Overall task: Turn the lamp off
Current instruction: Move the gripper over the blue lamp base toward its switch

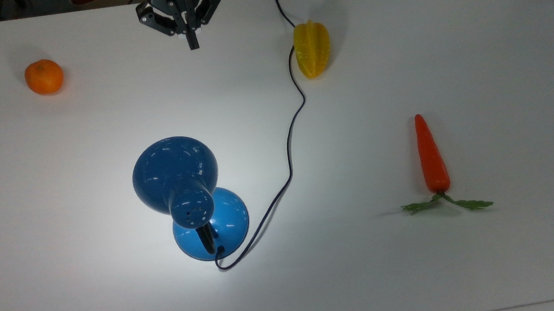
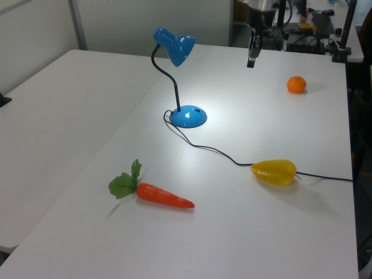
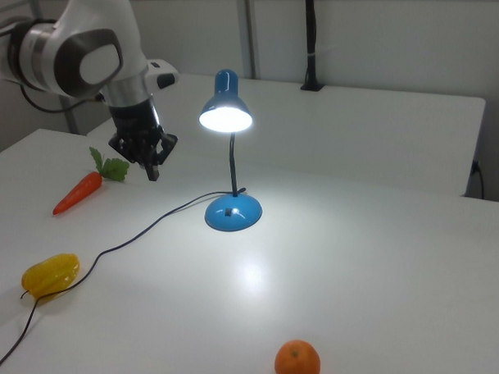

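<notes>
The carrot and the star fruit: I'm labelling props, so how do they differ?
The carrot is orange-red, long and tapered, with green leaves; the star fruit is yellow, stubby and ridged. The lamp's cord runs right beside the star fruit, while the carrot lies apart from it. Both rest flat on the white table.

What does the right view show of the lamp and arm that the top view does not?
Right view alone: the glowing underside of the lamp shade, so it is plainly lit, plus the arm's white body above the gripper. Top view alone: the vent-holed cap and the cord's full run past the yellow fruit. Both: gripper apart from the lamp, bright pool on the table, orange, carrot.
</notes>
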You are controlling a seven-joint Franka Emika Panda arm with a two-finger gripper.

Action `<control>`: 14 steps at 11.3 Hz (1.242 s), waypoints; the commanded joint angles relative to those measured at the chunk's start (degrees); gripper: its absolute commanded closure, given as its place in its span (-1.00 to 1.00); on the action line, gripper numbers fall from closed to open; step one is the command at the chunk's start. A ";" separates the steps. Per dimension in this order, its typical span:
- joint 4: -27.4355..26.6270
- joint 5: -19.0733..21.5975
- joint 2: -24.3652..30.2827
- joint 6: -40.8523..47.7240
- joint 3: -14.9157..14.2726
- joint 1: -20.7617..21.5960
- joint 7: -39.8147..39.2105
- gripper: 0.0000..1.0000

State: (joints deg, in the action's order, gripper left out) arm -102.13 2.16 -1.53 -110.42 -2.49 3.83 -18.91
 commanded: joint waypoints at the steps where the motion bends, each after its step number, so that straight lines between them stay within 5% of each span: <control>1: -4.21 0.21 -2.51 -10.21 -1.81 0.30 -1.57 1.00; 14: -3.88 3.37 -19.56 -40.56 -2.34 0.04 1.68 1.00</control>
State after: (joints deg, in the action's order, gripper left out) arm -107.17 3.56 -18.90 -147.21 -4.61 3.31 -17.84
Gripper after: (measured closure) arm 0.991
